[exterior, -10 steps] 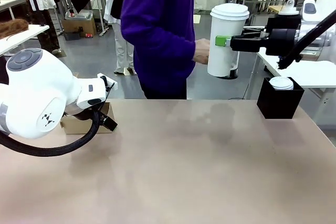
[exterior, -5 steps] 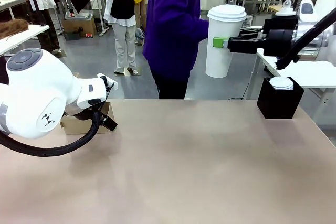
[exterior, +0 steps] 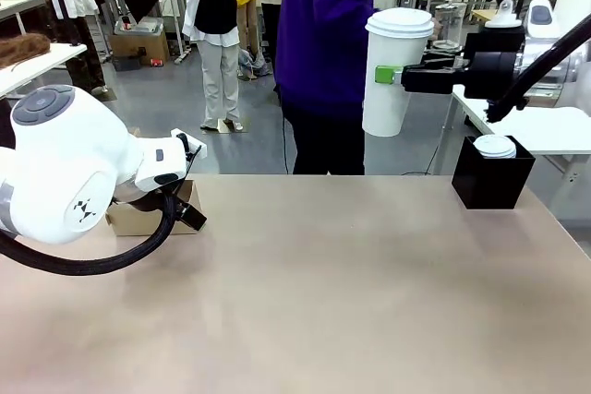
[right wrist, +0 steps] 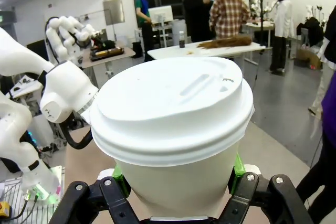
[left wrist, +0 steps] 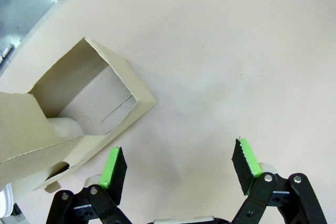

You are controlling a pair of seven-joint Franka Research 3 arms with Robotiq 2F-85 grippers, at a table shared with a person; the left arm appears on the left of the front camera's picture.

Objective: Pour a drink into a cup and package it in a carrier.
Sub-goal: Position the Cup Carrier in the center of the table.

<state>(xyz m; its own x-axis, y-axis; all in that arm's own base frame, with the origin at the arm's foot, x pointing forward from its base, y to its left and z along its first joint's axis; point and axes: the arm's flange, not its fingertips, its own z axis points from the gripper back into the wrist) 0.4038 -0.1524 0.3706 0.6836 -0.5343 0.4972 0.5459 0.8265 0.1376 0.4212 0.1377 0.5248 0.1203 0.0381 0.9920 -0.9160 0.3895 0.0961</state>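
Beyond the far edge of the beige surface [exterior: 351, 283], a person [exterior: 323, 43] in a purple top stands in a busy workshop, close to where the cup is held. The right gripper [exterior: 392, 73] reaches in from the right. Its green pads are clamped on the two sides of the cup [exterior: 399, 62], below the rim. The cup hangs upright, high in the air and well clear of the surface. A white lid is pressed on and hides what is inside, so I cannot tell how full it is. With the lid on, pouring looks finished and packaging is what remains. Holding the cup level and by its body probably guards against spills and leaves its base free to drop into a slot. The wrist view shows the same firm hold by the right gripper [right wrist: 179, 174] on the cup [right wrist: 168, 114]. The left gripper [left wrist: 180, 162] hovers low over the surface with its jaws spread wide and nothing between them. One finger is just beside the carrier [left wrist: 68, 69], likely ready to steady it. The carrier [exterior: 148, 219] sits at the left side, half hidden behind the left arm and well apart from the cup. A black box [exterior: 492, 186] topped with white lids [exterior: 496, 146] stands at the right edge.
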